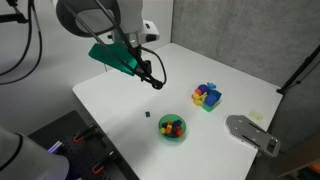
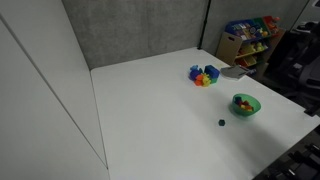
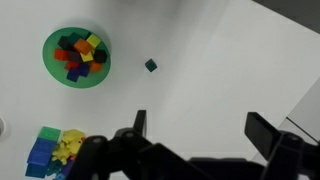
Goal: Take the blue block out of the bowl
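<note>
The small green bowl (image 1: 173,127) sits on the white table and holds several coloured blocks; it also shows in the other exterior view (image 2: 244,104) and in the wrist view (image 3: 76,57). A small dark green block (image 1: 147,115) lies on the table beside the bowl, apart from it, also seen in an exterior view (image 2: 222,123) and in the wrist view (image 3: 151,65). My gripper (image 1: 156,82) hangs above the table, away from the bowl, open and empty; its fingers (image 3: 205,128) frame bare table in the wrist view.
A loose group of coloured blocks (image 1: 207,96) stands near the bowl, also visible in an exterior view (image 2: 204,75) and the wrist view (image 3: 52,152). A grey device (image 1: 250,132) lies at the table edge. A shelf with coloured items (image 2: 248,38) stands behind the table.
</note>
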